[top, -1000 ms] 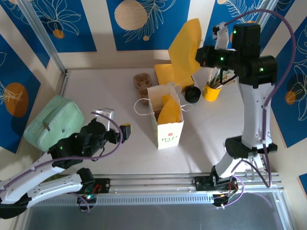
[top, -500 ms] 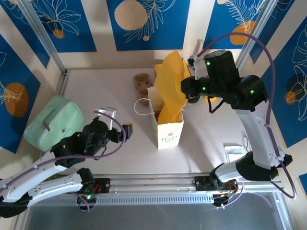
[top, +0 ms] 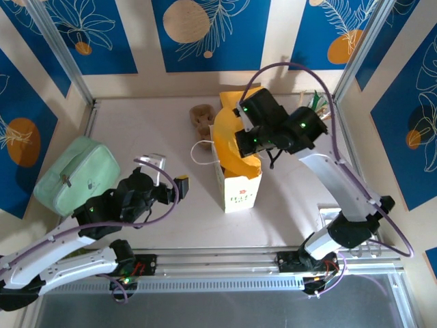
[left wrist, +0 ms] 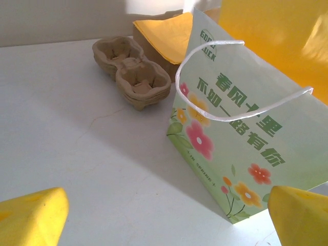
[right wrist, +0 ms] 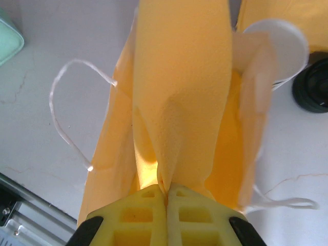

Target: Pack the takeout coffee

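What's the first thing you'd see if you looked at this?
The big yellow paper, pinched in the right claw and reaching into the open top of the white bag in the middle of the table. Next come the bright flowers on the bag's side and the mint-green pouch lying at the table's left edge.

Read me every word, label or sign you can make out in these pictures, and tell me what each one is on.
"GOOD LUCK": green print near the top edge of the white paper bag, left wrist view.
"春风十里": large green characters on the same side of the bag.
"不如一路有你": second line, just beneath.
Fine print along that side's lower edge: too small to read.
Print on the bag's narrow face, top view: too small to read.
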Robot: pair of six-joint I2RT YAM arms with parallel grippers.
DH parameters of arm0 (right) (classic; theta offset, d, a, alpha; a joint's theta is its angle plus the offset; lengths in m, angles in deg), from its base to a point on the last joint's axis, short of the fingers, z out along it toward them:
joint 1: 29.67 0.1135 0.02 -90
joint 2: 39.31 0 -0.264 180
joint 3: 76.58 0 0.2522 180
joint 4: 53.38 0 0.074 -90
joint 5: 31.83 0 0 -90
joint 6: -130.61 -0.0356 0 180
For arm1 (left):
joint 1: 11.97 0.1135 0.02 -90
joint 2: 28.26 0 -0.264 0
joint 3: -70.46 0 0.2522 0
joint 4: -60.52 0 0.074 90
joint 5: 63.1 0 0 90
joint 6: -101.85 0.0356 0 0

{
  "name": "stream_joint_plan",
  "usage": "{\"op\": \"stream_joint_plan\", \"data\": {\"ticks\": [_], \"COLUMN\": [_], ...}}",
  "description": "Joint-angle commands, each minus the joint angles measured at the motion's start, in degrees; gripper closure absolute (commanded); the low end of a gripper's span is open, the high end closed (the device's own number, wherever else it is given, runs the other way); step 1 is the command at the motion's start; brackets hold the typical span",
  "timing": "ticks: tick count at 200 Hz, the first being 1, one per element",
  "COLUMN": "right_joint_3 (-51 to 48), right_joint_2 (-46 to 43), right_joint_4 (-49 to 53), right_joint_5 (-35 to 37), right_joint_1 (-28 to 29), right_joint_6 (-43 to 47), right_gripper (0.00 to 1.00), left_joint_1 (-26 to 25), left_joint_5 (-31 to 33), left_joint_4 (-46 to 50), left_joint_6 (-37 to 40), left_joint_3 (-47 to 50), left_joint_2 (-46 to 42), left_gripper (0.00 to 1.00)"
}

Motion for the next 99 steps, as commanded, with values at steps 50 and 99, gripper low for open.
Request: {"op": "stream_joint_plan", "data": {"ticks": [50,99], "right_joint_3": [-7.4,-10.9], "right_joint_2": [2.7,5.0], "right_joint_4": [-4.4,-4.9], "right_joint_5": [-8.8,-11.0], "right_joint_1": [-1.9,-3.1], "right_joint_6": [-4.6,-6.1], "right_gripper": [0.97,0.96], "left_joint_1": [0.3,0.3], "left_joint_5": [0.5,0.5], "left_joint_4": [0.0,-0.1], "left_joint_6": [-0.9,-1.2], "left_joint_3": [1.2,1.5], "left_joint_2": [-1.4,-1.8], "left_gripper": [0.01,0.01]}}
